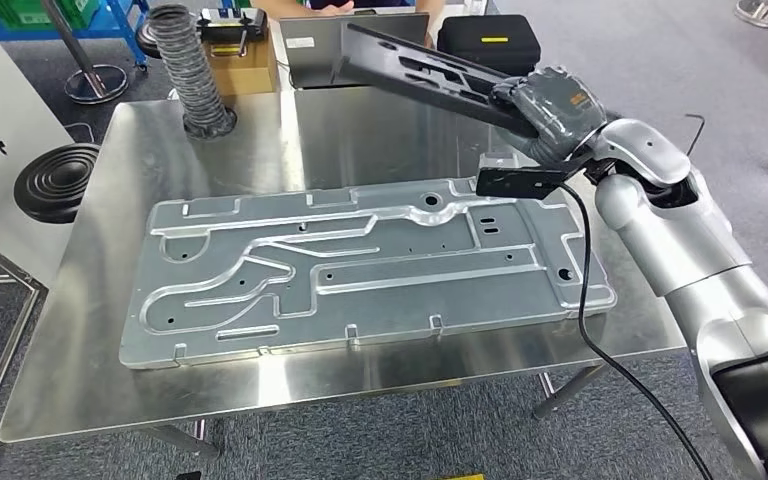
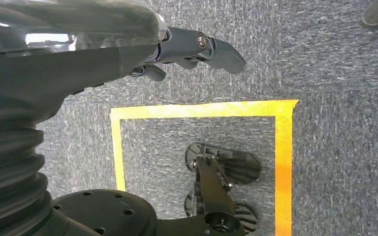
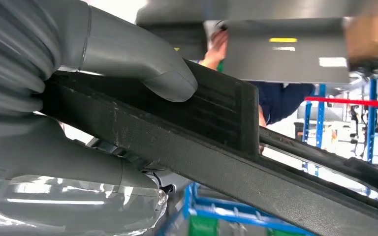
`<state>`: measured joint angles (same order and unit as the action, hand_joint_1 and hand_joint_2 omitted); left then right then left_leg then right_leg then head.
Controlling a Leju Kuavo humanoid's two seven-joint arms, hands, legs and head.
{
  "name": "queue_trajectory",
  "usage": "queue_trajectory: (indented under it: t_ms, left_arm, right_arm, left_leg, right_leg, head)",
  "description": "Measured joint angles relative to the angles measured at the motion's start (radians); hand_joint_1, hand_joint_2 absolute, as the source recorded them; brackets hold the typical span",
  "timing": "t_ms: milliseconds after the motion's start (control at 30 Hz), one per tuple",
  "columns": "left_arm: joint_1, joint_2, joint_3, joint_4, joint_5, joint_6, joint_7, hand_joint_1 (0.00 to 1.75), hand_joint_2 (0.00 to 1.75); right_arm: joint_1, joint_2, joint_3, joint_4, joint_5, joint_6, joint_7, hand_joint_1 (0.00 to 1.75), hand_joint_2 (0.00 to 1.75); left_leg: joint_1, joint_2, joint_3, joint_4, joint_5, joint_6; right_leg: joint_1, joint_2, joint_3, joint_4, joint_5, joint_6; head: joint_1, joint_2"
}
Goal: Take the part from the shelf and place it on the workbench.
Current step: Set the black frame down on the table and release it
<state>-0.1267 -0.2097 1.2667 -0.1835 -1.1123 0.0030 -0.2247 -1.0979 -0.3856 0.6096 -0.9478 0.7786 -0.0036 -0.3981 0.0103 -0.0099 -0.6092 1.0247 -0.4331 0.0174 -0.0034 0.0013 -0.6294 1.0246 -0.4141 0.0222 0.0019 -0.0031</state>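
The right robot hand (image 1: 550, 108) grips one end of a long dark part (image 1: 415, 70), thumb (image 3: 142, 59) pressed on its underside and the remaining fingers, judging by the right wrist view, wrapped over the top. The part juts out from the hand, tilted, and hangs in the air above the far side of the steel table (image 1: 80, 330), well clear of its surface. Holding it by the end probably keeps the hand out of the way when the free end comes down first, though such a long lever could twist in the grip.

On the table lies a large grey stamped metal panel (image 1: 360, 270), flat and covering most of the middle. The dark part is beyond the panel's far edge, so the bare steel strip behind the panel looks like the likeliest landing place, unless the part is meant to lie on the panel itself.

Also beyond the panel, a ribbed grey hose (image 1: 188, 70) stands on the table's far corner.

The left robot hand (image 2: 197, 49) hangs at the robot's side over grey carpet marked with yellow tape (image 2: 202, 109), fingers loosely apart and holding nothing, not needed for this carry.
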Motion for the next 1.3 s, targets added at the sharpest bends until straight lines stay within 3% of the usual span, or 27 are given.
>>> queue_trajectory:
  t_ms: [133,200,267,300,333,367,433,500,600,667,767,800,833,867,933,1000,1067,1167,1300]
  left_arm:
    - [-0.002,-0.001,0.000,0.000,-0.002,-0.001,0.000,0.00,1.75]
    - [-0.003,-0.001,0.000,0.000,-0.003,-0.001,0.000,0.00,1.75]
    - [-0.002,-0.001,-0.001,0.000,-0.004,-0.001,0.000,0.00,1.75]
    - [-0.002,-0.001,-0.001,0.000,-0.004,-0.001,0.000,0.00,1.75]
    - [-0.001,-0.001,-0.001,0.000,-0.005,-0.001,0.000,0.00,1.75]
    - [-0.002,-0.001,-0.001,0.000,-0.005,-0.001,0.000,0.00,1.75]
    - [-0.003,0.000,-0.001,0.000,-0.006,-0.001,0.000,0.00,1.75]
    - [-0.005,0.001,-0.001,0.000,-0.006,-0.001,0.000,0.00,1.75]
    - [-0.006,0.001,-0.001,0.000,-0.006,-0.001,0.000,0.00,1.75]
    - [-0.009,0.001,-0.001,0.000,-0.006,-0.001,0.000,0.00,1.75]
    - [-0.010,0.001,-0.001,0.000,-0.003,-0.001,0.000,0.00,1.75]
    - [-0.009,0.001,0.000,0.000,-0.002,-0.002,0.000,0.00,1.75]
    - [-0.008,0.001,0.000,0.000,-0.001,-0.002,0.000,0.00,1.75]
    - [-0.008,0.001,0.000,0.000,-0.001,-0.002,0.000,0.00,1.75]
    - [-0.009,0.000,0.000,0.000,-0.002,-0.002,-0.002,0.00,1.75]
    - [-0.010,0.000,0.000,0.000,-0.003,-0.004,-0.004,0.00,1.75]
    - [-0.009,0.000,-0.001,0.000,-0.006,-0.005,-0.005,0.00,1.75]
    - [-0.010,0.000,-0.001,0.000,-0.009,-0.006,-0.005,0.00,1.75]
    - [-0.008,0.000,-0.001,0.000,-0.004,-0.006,-0.005,0.00,1.75]
  right_arm:
    - [-0.006,-0.003,0.049,0.022,0.086,-0.014,-0.006,1.75,1.75]
    - [-0.007,-0.004,0.068,0.034,0.103,-0.015,-0.010,1.75,1.75]
    - [-0.004,-0.004,0.084,0.049,0.113,-0.016,-0.014,1.75,1.75]
    - [-0.001,-0.004,0.091,0.057,0.116,-0.016,-0.017,1.75,1.75]
    - [0.002,-0.003,0.097,0.064,0.119,-0.016,-0.020,1.75,1.75]
    - [0.005,-0.003,0.103,0.071,0.120,-0.016,-0.023,1.75,1.75]
    - [0.006,-0.001,0.112,0.086,0.122,-0.018,-0.027,1.75,1.75]
    - [0.008,0.001,0.119,0.099,0.123,-0.021,-0.028,1.75,1.75]
    - [0.018,0.003,0.127,0.117,0.125,-0.034,-0.030,1.75,1.75]
    - [0.025,0.006,0.132,0.130,0.128,-0.050,-0.033,1.75,1.75]
    - [0.040,0.009,0.138,0.153,0.133,-0.067,-0.036,1.75,1.75]
    - [0.048,0.012,0.141,0.163,0.134,-0.069,-0.037,1.75,1.75]
    - [0.057,0.015,0.143,0.172,0.135,-0.070,-0.039,1.75,1.75]
    - [0.064,0.018,0.145,0.180,0.136,-0.071,-0.041,1.75,1.75]
    - [0.070,0.022,0.146,0.192,0.135,-0.075,-0.042,1.75,1.75]
    - [0.071,0.025,0.145,0.203,0.131,-0.083,-0.043,1.75,1.75]
    - [0.077,0.026,0.145,0.214,0.126,-0.090,-0.045,1.75,1.75]
    - [0.090,0.028,0.145,0.226,0.117,-0.094,-0.052,1.75,1.75]
    - [0.110,0.039,0.145,0.243,0.114,-0.101,-0.059,1.75,1.75]
  left_leg:
    - [0.000,0.002,-0.005,0.013,-0.013,-0.021]
    - [0.000,0.004,-0.043,0.100,-0.064,-0.029]
    - [0.001,0.004,-0.107,0.236,-0.122,-0.034]
    - [0.001,0.004,-0.128,0.279,-0.131,-0.035]
    - [0.002,0.004,-0.132,0.283,-0.120,-0.036]
    - [0.002,0.004,-0.117,0.246,-0.090,-0.036]
    - [0.001,0.004,-0.052,0.109,-0.022,-0.031]
    - [0.000,0.003,-0.011,0.020,0.003,-0.022]
    - [-0.002,0.003,-0.007,0.004,0.003,-0.005]
    - [0.001,0.003,-0.005,-0.002,0.008,0.007]
    - [0.002,0.002,-0.005,-0.004,0.010,0.015]
    - [0.001,0.001,-0.004,-0.004,0.009,0.015]
    - [0.001,0.001,-0.004,-0.004,0.009,0.015]
    - [0.001,0.001,-0.004,-0.003,0.009,0.014]
    - [0.000,0.001,-0.002,-0.003,0.008,0.012]
    - [-0.002,0.001,-0.003,-0.003,0.007,0.005]
    - [-0.003,0.001,-0.004,-0.004,0.007,-0.005]
    - [-0.003,0.003,-0.013,0.022,-0.017,-0.021]
    - [0.000,0.004,-0.116,0.249,-0.121,-0.032]
  right_leg:
    - [-0.002,-0.001,0.008,-0.020,0.001,-0.017]
    - [-0.006,-0.004,0.014,-0.027,0.003,-0.026]
    - [-0.005,-0.005,0.015,-0.027,0.001,-0.029]
    - [-0.004,-0.006,0.015,-0.026,0.001,-0.030]
    - [-0.004,-0.005,0.016,-0.025,0.000,-0.030]
    - [-0.005,-0.004,0.016,-0.023,-0.001,-0.029]
    - [-0.003,-0.002,0.016,-0.016,-0.007,-0.024]
    - [0.000,0.000,0.012,-0.007,-0.011,-0.015]
    - [-0.001,0.000,0.008,-0.006,-0.011,0.000]
    - [-0.005,-0.001,-0.007,0.031,-0.038,0.011]
    - [-0.009,-0.001,-0.089,0.211,-0.124,0.023]
    - [-0.010,-0.001,-0.114,0.261,-0.138,0.025]
    - [-0.010,-0.001,-0.123,0.276,-0.134,0.025]
    - [-0.010,-0.001,-0.113,0.250,-0.111,0.023]
    - [-0.008,-0.001,-0.046,0.111,-0.044,0.014]
    - [-0.001,-0.001,0.003,0.006,-0.009,0.003]
    - [0.006,-0.001,0.010,-0.012,-0.008,-0.005]
    - [-0.002,-0.002,0.017,-0.025,-0.003,-0.022]
    - [-0.003,-0.004,0.022,-0.029,-0.002,-0.032]
  head:
    - [0.000,0.000]
    - [0.000,0.000]
    - [0.000,0.000]
    - [0.000,0.000]
    - [0.000,0.000]
    - [0.000,0.000]
    - [0.000,0.000]
    - [0.000,0.000]
    - [0.000,0.000]
    - [0.000,0.000]
    - [0.000,0.000]
    - [0.000,0.000]
    - [0.000,0.000]
    - [0.000,0.000]
    - [0.000,0.000]
    - [0.000,0.000]
    - [0.000,0.000]
    - [0.000,0.000]
    - [0.000,0.000]
